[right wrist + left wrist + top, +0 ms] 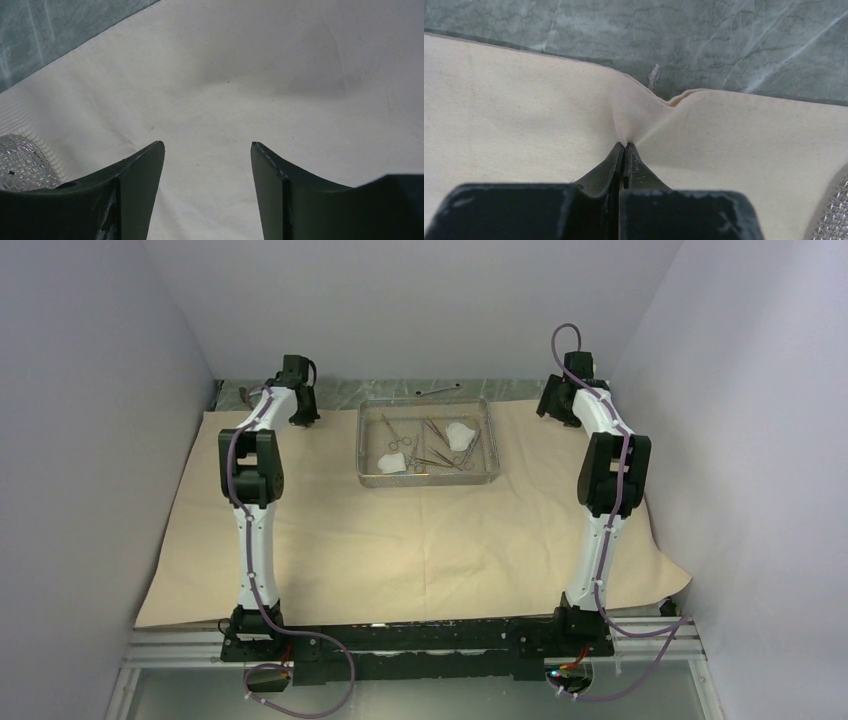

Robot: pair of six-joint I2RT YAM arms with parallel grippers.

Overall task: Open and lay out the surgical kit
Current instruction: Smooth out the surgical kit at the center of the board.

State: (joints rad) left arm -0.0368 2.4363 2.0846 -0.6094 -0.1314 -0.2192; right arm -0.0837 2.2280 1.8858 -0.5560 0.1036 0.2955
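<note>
1. Left tool (625, 146) is closed on a small pinch of the wrap (400, 550) close to its far edge, at the upper left of the top view. The fabric puckers toward the tips. The right tool (207, 146) is open over bare wrap at the upper right, gripping nothing.
2. Risk: only one side is held, so a pull now would likely skew the wrap. It would also drag the tray (425, 483) that sits on it, shaking the clamps (432, 432) and gauze (461, 435) inside.
3. Risk: the pinch looks thin and may slip out under tension. The wrap also seems to hang past the surface (724, 40) at the lower right of the top view, and could slide further off.
4. The wrap lies flat, its long axis left to right across the top view. The tray sits upper centre, long axis also left to right, open side up.
</note>
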